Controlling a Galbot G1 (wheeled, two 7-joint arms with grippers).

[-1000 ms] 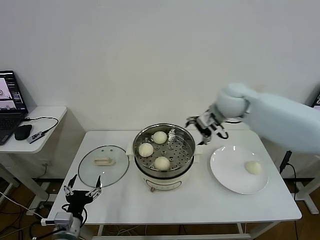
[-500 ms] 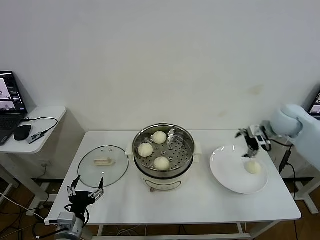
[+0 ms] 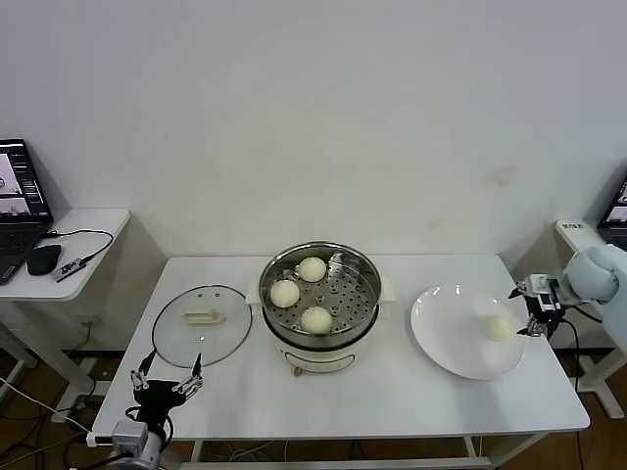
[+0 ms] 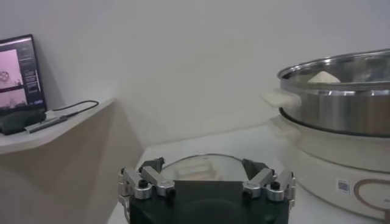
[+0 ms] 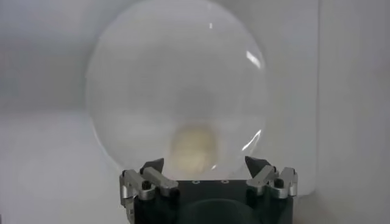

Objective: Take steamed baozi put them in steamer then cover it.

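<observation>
The steel steamer [image 3: 364, 262] stands mid-table with three baozi inside [image 3: 312, 268] [image 3: 285, 293] [image 3: 316, 319]. Another baozi [image 3: 497, 329] lies on the white plate [image 3: 451, 338]. My right gripper [image 3: 526, 309] hovers at the plate's right edge, open, pointing at that bun without touching it. In the right wrist view the bun [image 5: 194, 149] sits just ahead of the open gripper [image 5: 205, 167]. The glass cover [image 3: 220, 338] lies flat left of the steamer. My left gripper [image 3: 168, 364] waits open at the table's front left, facing the cover [image 4: 195, 165] and steamer [image 4: 341, 109].
A side table [image 3: 88, 230] at the far left carries a laptop [image 3: 18, 196], a mouse and a cable. The plate reaches close to the table's right edge. A white wall closes the back.
My right arm swung from the steamer's right rim across the plate to its right edge and lowered beside the bun. The left gripper barely shifted.
</observation>
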